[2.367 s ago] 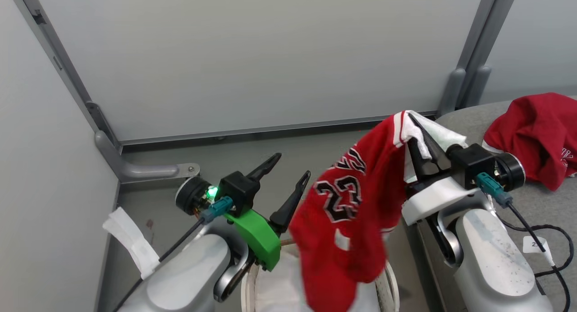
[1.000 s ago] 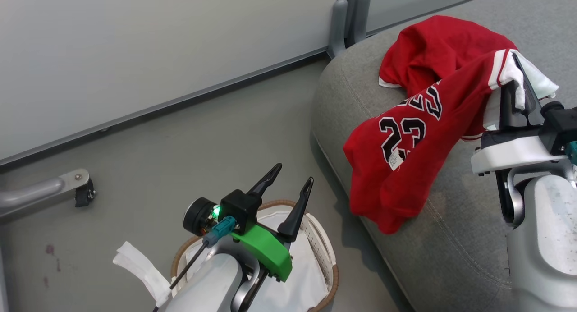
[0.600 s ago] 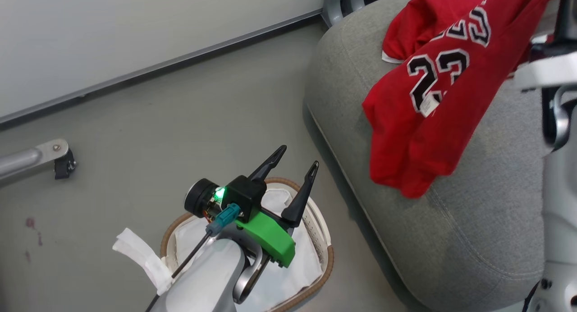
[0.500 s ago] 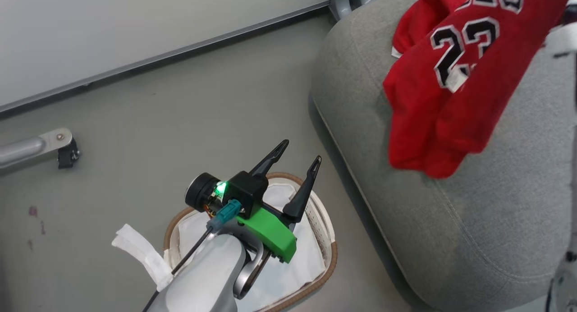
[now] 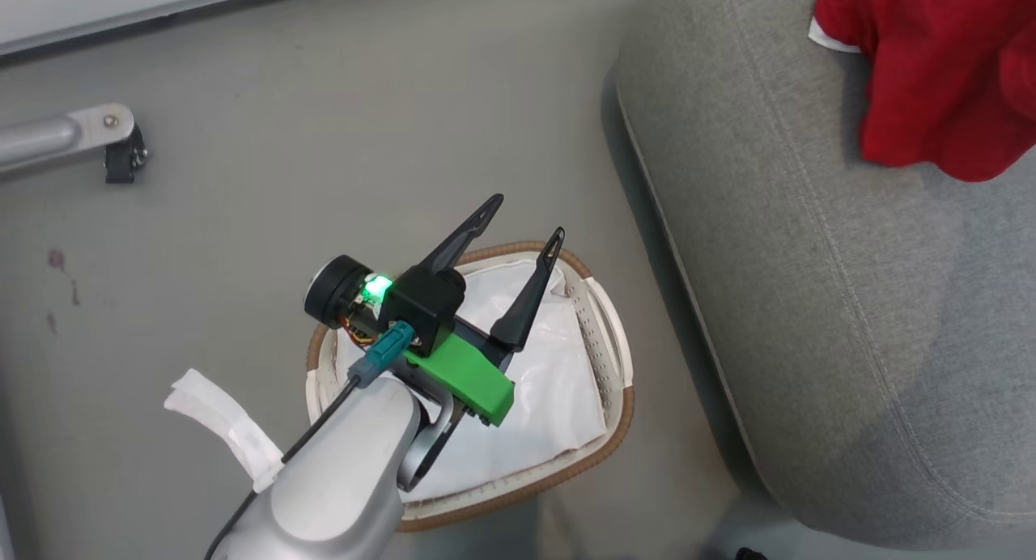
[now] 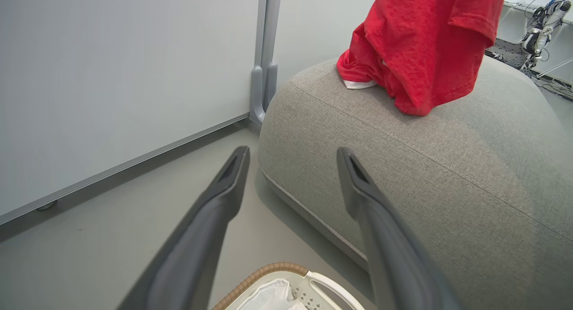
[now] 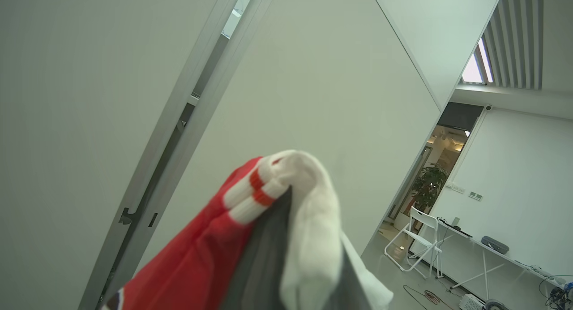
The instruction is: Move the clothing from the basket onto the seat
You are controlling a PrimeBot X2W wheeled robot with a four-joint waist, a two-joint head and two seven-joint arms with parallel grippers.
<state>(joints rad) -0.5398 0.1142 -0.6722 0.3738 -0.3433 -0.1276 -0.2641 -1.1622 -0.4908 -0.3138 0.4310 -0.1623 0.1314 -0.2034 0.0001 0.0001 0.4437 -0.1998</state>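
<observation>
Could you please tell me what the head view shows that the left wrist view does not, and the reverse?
The head view adds more of the basket's brown rim and its white liner, the green mount on the left arm, and a metal leg on the floor. The left wrist view adds more of the pale wall panel, a grey post beside the seat, and the red clothing running up past the top edge. Both share the left gripper, open near the basket, the grey seat, and red clothing on it.
</observation>
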